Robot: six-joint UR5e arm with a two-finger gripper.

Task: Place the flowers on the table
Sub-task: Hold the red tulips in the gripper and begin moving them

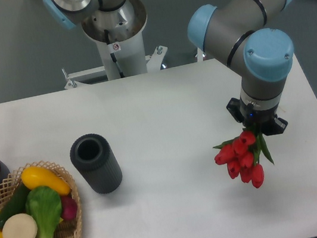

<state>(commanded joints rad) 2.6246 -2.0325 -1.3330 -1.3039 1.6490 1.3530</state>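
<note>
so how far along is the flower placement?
Done: the bunch of red tulips with green stems is out of the dark grey ribbed cylinder vase, which stands empty. In hand: the two-finger gripper holds the bunch at the stems over the white tabletop. Left: lower and release.

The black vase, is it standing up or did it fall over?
Standing up. The black vase shows its round open mouth to the camera above, with nothing in it. The flowers hang from the claw far to its right.
</note>
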